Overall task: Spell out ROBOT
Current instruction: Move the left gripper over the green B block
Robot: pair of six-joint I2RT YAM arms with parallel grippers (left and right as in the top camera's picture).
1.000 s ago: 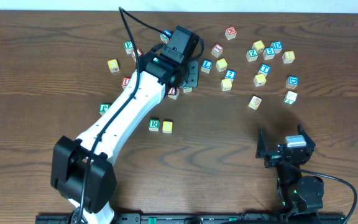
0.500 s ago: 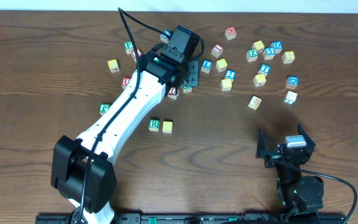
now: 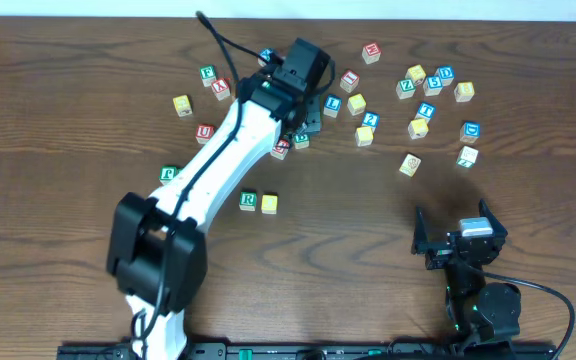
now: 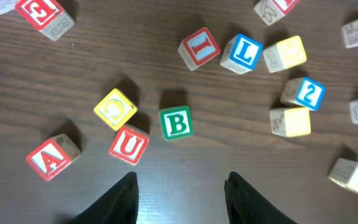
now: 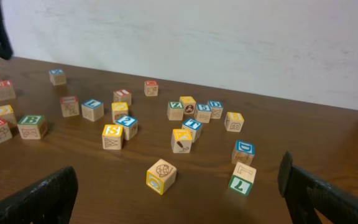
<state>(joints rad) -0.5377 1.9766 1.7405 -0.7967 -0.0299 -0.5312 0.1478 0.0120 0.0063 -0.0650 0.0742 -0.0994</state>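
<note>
Hovering over the green-lettered B cube [image 4: 176, 122], the left gripper [image 4: 180, 198] is held with fingers spread and empty; the right gripper [image 3: 458, 238] is parked wide open, near right. The R cube [image 3: 248, 201] and a yellow-faced cube [image 3: 269, 203] are laid side by side nearer. The red U cube [image 4: 129, 144], just beside B's left, could be clipped or dragged if the descent is skewed

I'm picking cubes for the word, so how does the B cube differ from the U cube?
B cube has a green letter, U cube a red one. B cube stands alone, nearly square to the view; U cube is turned, beside a yellow cube. Both are wooden letter cubes.
</note>
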